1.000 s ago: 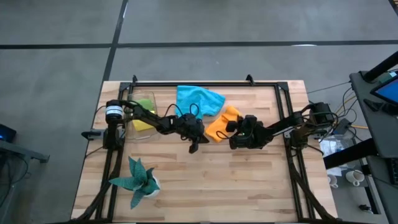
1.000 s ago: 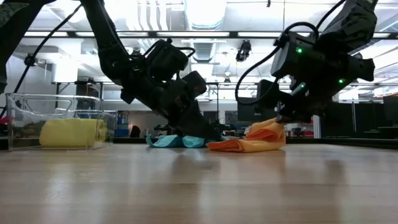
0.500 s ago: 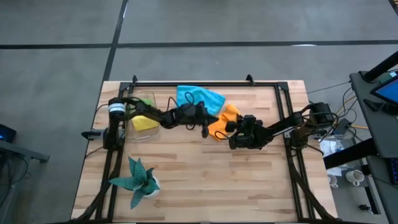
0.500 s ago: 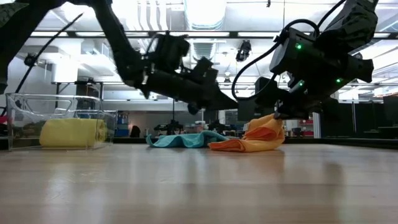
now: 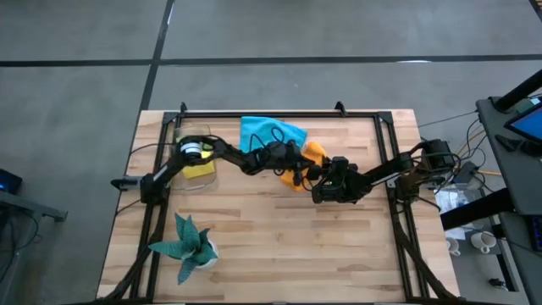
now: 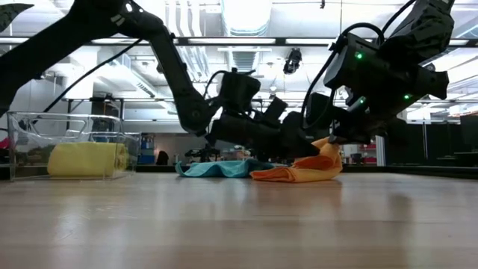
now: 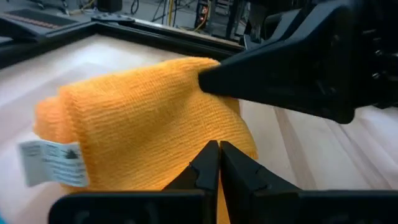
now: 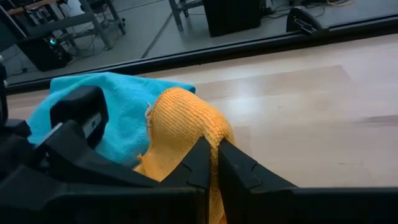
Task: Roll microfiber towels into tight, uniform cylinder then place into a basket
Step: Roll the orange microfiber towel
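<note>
Near edge of table (image 5: 279, 263): plant (image 5: 188, 244) in white pot is seen at front-left in high view, well apart from both arms.

Mid table: orange towel (image 5: 310, 158) lies bunched, partly hidden by grippers in high view. In low view orange towel (image 6: 302, 170) is seen as folded heap w/ 1 edge pulled up.

R gripper (image 8: 214, 155) is clenched on orange towel (image 8: 184, 121); cloth is pinched between its closed fingers in R wrist view, lifted edge shown in low view under R gripper (image 6: 334, 140). In high view R gripper (image 5: 317, 176) is reached in from right side of table.

L gripper (image 7: 217, 157) is closed w/ fingertips together, pressed at or just over orange towel (image 7: 134, 118). Whether cloth is actually nipped can't be told from L wrist view; white care tag (image 7: 51, 163) is seen at one end of the cloth. In high view L gripper (image 5: 301, 163) is stretched across from left, just beside the R gripper. Both are met at the same towel.

Farther back: blue towel (image 5: 269, 135) is spread flat, touching/overlapped by the orange one; also seen in low view (image 6: 216, 169) and R wrist view (image 8: 124, 106).

Back-left: basket (image 5: 193, 180) sits under L arm base; yellow towel (image 6: 88, 159) is seen rolled inside basket (image 6: 22, 123) in low view. Green towel (image 5: 201, 141) is glimpsed at the basket, mostly covered by arm; not clear if in or beside.

Black frame (image 5: 279, 113) runs round table edges.
</note>
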{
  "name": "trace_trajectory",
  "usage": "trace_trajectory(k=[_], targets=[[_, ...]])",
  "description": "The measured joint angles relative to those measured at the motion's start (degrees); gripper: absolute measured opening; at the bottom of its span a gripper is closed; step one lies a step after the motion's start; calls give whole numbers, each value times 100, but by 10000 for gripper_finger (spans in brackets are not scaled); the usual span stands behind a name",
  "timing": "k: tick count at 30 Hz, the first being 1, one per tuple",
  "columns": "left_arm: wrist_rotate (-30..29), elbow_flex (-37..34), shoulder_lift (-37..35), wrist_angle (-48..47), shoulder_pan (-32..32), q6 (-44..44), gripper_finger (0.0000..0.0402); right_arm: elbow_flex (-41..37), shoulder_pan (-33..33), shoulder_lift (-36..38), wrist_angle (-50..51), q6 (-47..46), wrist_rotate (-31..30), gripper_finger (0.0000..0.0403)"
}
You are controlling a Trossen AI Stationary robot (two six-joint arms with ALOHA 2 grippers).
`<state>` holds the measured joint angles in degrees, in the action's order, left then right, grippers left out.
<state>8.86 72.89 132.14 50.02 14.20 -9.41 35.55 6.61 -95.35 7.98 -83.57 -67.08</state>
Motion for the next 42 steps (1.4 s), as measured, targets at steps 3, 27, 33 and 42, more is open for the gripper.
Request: trace_trajectory(k=[3, 27, 33, 42], targets=[[9, 28, 30, 1, 0, -32, 0, -20, 0, 0, 38, -42, 19, 13], [-188, -20, 84, -503, 85, 879, 0, -22, 0, -2, -373, 2130, 1330, 13], [-183, 15, 315, -431, 85, 876, 0, 28, 12, 9, -1071, 3747, 1675, 13], [-179, 0, 378, -342, 125, 913, 0, 175, 20, 11, -1143, 5419, 2556, 13]])
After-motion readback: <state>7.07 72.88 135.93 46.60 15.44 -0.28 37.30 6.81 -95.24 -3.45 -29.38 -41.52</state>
